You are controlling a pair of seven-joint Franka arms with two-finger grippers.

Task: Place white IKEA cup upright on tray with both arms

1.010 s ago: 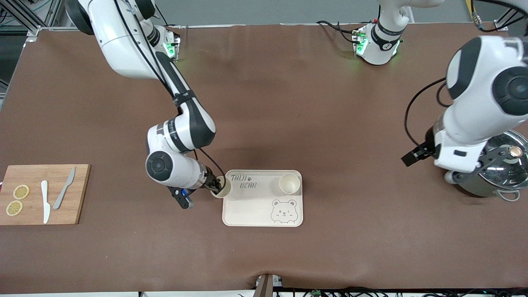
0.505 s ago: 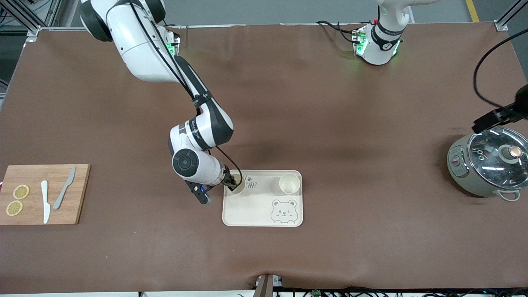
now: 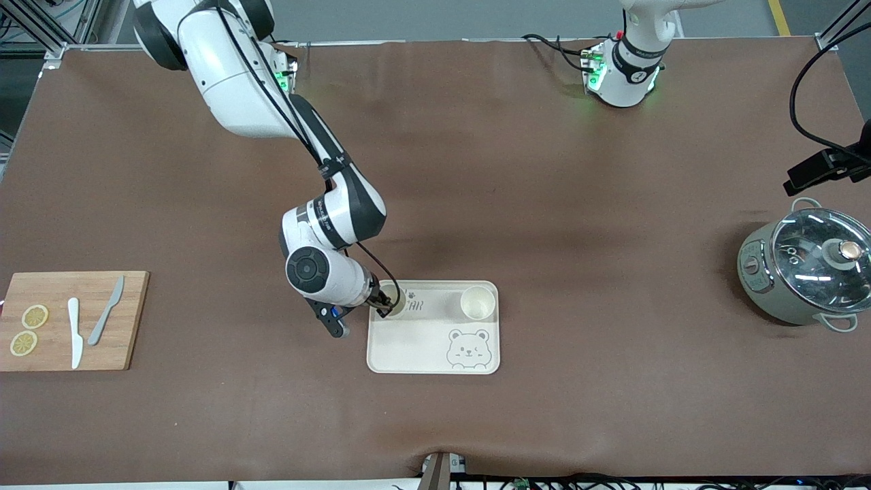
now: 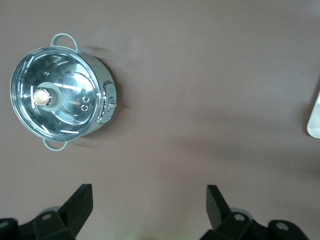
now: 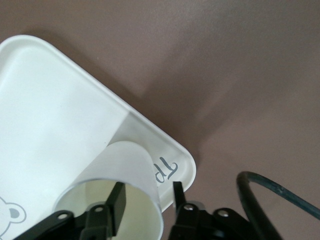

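Observation:
A white cup (image 3: 392,299) stands upright on the cream bear tray (image 3: 422,347), in the tray's corner toward the right arm's end, over the lettering. My right gripper (image 5: 148,186) is open astride the cup's (image 5: 117,167) rim, one finger (image 5: 118,200) inside and the other outside, apart from the wall. A second white cup (image 3: 478,303) stands upright at the tray's corner toward the left arm's end. My left gripper (image 4: 148,189) is open and empty, high over bare table beside the pot. In the front view only a dark part of that hand (image 3: 820,170) shows at the edge.
A grey pot with a glass lid (image 3: 806,272) sits at the left arm's end of the table. A wooden cutting board (image 3: 129,320) with two lemon slices and two knives lies at the right arm's end. Brown table surrounds the tray.
The right arm carried the cup from beside the tray's edge onto the tray corner, and its jaws have opened off the cup wall. The left arm rose and drew away from over the pot.

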